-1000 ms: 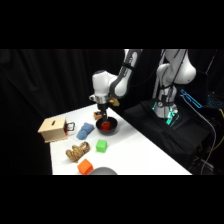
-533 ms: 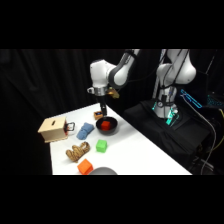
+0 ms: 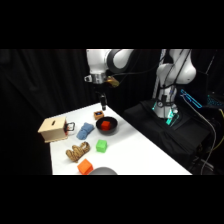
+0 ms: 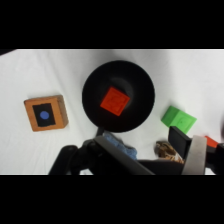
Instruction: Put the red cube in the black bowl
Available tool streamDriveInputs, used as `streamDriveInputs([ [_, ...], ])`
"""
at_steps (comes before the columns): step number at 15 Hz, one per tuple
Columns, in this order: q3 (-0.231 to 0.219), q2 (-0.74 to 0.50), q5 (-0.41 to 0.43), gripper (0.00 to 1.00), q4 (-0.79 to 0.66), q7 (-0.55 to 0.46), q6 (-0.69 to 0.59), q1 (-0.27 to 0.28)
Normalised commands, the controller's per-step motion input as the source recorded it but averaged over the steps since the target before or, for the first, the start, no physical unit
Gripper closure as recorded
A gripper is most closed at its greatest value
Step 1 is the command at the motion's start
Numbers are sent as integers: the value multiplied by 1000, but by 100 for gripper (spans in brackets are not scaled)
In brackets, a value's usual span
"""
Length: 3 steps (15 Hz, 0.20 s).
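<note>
The small solid red cube is seen lying flat inside the round matte black bowl. Nothing is held by the white arm's two-finger gripper above; its jaw is open.

No readable text, labels, brands or numbers are showing anywhere; the small wooden square tile is showing only a plain blue dot on black.

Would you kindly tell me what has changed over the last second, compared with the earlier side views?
The pincer has risen from inside the black bowl to well above it. The red cube lies inside the bowl, free of the pincer. The green cube and the bowl have not moved.
</note>
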Motion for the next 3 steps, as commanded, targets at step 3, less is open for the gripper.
streamDriveInputs([
  [3, -2, -171, -139, 0, 109, 115, -316, 34],
])
